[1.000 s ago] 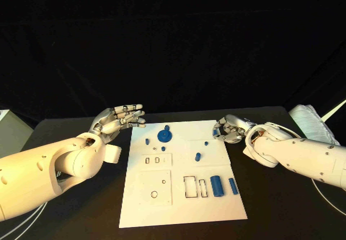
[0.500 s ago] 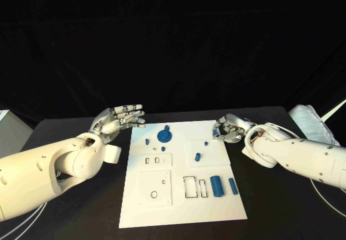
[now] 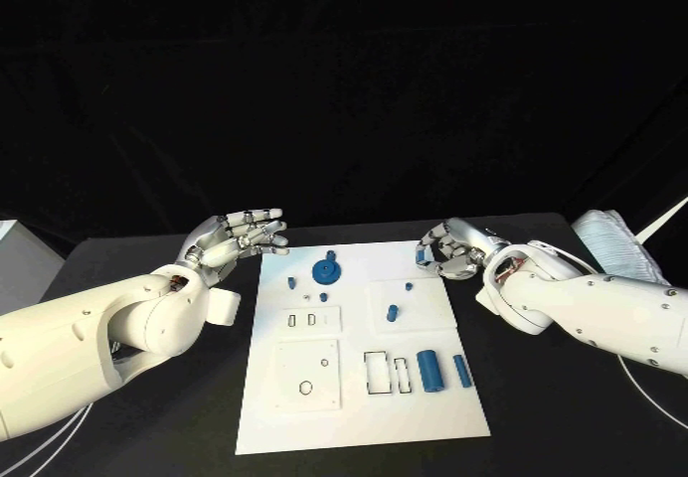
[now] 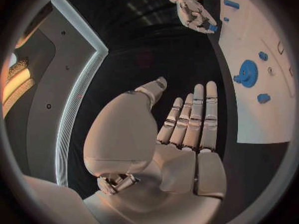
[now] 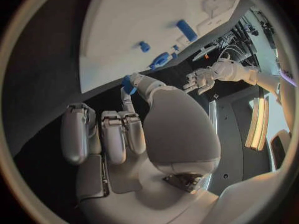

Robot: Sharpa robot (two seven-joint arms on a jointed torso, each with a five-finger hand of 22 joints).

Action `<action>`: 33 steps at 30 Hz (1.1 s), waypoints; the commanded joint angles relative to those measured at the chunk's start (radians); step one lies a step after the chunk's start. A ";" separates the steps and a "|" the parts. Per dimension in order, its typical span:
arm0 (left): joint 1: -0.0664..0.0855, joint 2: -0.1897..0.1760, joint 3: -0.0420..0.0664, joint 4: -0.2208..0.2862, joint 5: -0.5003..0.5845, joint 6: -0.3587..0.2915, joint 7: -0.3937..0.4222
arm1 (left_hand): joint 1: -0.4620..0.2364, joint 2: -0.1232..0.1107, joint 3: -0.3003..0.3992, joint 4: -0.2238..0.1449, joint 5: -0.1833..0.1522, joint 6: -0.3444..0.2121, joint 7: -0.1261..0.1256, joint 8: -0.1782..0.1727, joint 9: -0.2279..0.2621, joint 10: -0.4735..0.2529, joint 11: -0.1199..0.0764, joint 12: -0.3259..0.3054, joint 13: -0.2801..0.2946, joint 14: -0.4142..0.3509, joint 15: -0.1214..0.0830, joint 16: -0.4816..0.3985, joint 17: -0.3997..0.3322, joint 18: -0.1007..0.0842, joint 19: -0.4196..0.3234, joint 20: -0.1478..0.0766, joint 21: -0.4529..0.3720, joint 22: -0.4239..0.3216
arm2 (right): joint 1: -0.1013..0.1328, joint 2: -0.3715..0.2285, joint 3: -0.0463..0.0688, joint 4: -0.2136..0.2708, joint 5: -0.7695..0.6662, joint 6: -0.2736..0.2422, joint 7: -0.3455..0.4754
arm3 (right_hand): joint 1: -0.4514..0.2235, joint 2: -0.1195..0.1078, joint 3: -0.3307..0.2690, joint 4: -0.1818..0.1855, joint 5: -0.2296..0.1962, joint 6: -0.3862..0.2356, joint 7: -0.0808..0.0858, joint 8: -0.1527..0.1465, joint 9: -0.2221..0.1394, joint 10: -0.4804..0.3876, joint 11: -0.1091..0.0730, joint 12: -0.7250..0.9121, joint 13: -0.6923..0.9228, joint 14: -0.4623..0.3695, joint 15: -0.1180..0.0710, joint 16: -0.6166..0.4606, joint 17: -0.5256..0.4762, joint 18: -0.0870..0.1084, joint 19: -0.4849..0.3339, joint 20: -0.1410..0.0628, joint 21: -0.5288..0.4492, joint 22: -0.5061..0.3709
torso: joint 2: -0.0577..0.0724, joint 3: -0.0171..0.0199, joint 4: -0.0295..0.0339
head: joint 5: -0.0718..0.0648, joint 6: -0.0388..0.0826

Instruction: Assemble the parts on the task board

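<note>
No brand, label or writing can be read on anything here. The surface is a black table with black drapery behind it; a pale bundled cloth-like object lies at the table's 2 o'clock corner, and a pale box edge shows at 9 o'clock.

The white task board lies in the middle of the table, long side running from 12 to 6 o'clock. On it, a blue gear-like disc sits toward 12 o'clock, with small blue pieces just beside it at its 8 o'clock side. A slim blue peg lies near the board's centre. Toward 4 o'clock a thick blue cylinder and a thinner blue bar lie side by side, apart from each other, beside rectangular outlined slots.

The left hand hovers off the board's 10 o'clock corner, palm inward, fingers straight and side by side, holding nothing; the left wrist view confirms the bare palm. The right hand is at the board's 2 o'clock corner, fingers curled, pinching a small blue part between thumb and a fingertip, raised off the board.
</note>
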 commanded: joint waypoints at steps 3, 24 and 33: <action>0.000 0.007 0.000 -0.002 -0.003 0.015 -0.001 | -0.001 0.012 0.004 -0.001 -0.001 0.005 0.074 -0.003 0.001 -0.006 0.001 -0.003 0.000 -0.007 0.000 0.006 0.002 0.017 -0.008 0.001 0.008 0.003 | 0.016 -0.002 0.002 0.085 0.024 -0.016 -0.076 | -0.014 0.003 0.005 0.000 0.006 -0.008 0.000 0.004 0.008 0.091 -0.008 -0.001 0.251 0.104 -0.008 0.004 0.263 -0.005 0.016 -0.009 -0.002 0.102 | -0.008 -0.0042 -0.0056 | 0.011 -0.004; 0.001 0.019 -0.002 -0.006 -0.029 0.028 -0.024 | -0.012 0.005 0.044 -0.005 -0.002 0.084 0.059 0.034 0.012 0.087 -0.027 0.081 0.010 0.078 -0.037 0.182 0.081 0.021 0.029 -0.031 0.152 0.082 | -0.023 0.204 -0.017 0.242 -0.118 -0.072 -0.365 | -0.025 0.005 0.009 0.003 0.021 -0.008 -0.002 0.011 0.010 0.090 -0.010 -0.002 0.250 0.104 -0.008 0.004 0.263 -0.003 0.014 -0.009 -0.009 0.098 | -0.011 -0.0082 0.0000 | 0.033 -0.009; 0.001 0.019 -0.002 -0.004 -0.048 0.045 -0.037 | -0.026 -0.009 0.076 0.006 -0.003 0.107 0.046 0.067 0.020 0.129 -0.046 0.129 0.018 0.103 -0.060 0.341 0.152 0.022 0.057 -0.055 0.297 0.165 | -0.068 0.275 -0.019 0.190 -0.191 -0.062 -0.369 | -0.026 0.004 0.009 0.002 0.022 -0.009 -0.002 0.012 0.010 0.087 -0.010 -0.005 0.246 0.104 -0.008 0.004 0.263 -0.001 0.009 -0.009 -0.020 0.090 | -0.011 -0.0069 0.0004 | 0.041 -0.021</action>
